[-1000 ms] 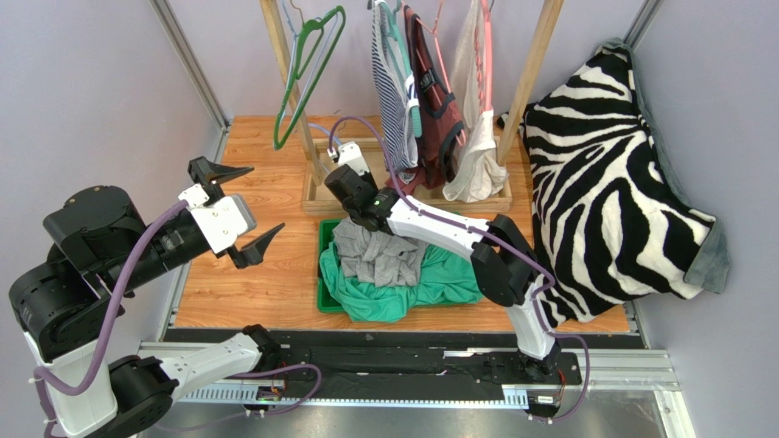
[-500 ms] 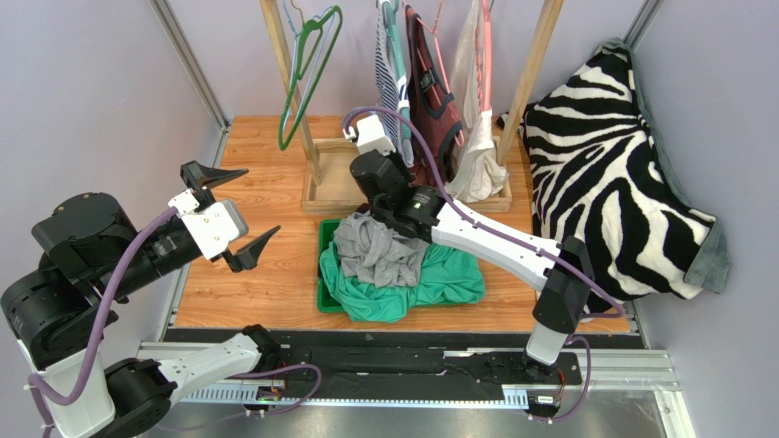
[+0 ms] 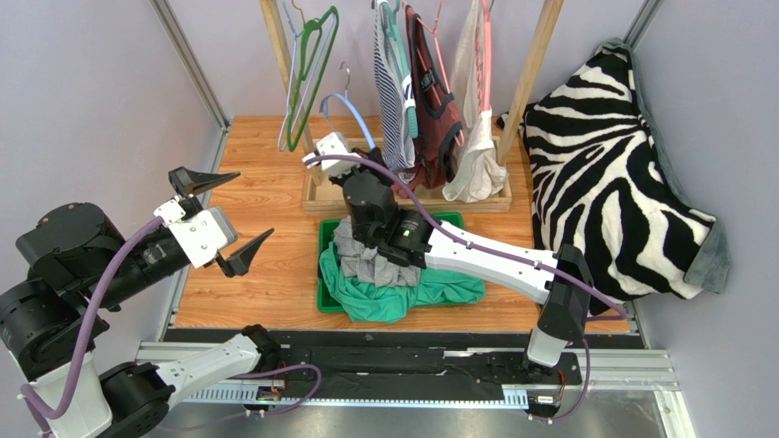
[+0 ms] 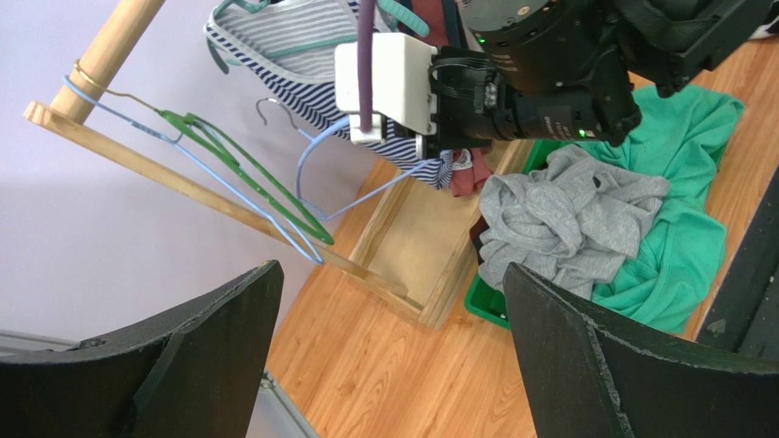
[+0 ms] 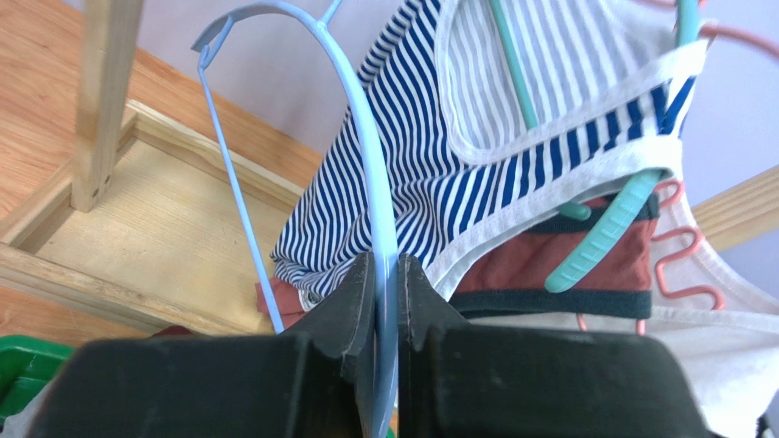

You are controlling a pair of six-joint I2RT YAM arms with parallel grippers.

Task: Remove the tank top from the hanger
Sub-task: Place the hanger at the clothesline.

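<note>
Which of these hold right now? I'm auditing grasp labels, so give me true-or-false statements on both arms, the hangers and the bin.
1. The right gripper has its jaws shut on a light blue hanger. True.
2. The left gripper is shut. False: its jaws stand wide open, empty.
3. The striped tank top hangs on a teal hanger. True.
4. The green bin is empty. False: clothes lie piled in it.

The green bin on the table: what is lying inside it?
A crumpled grey garment lies on a teal garment, which spills over the rim of the green bin. The bin's floor is covered.
</note>
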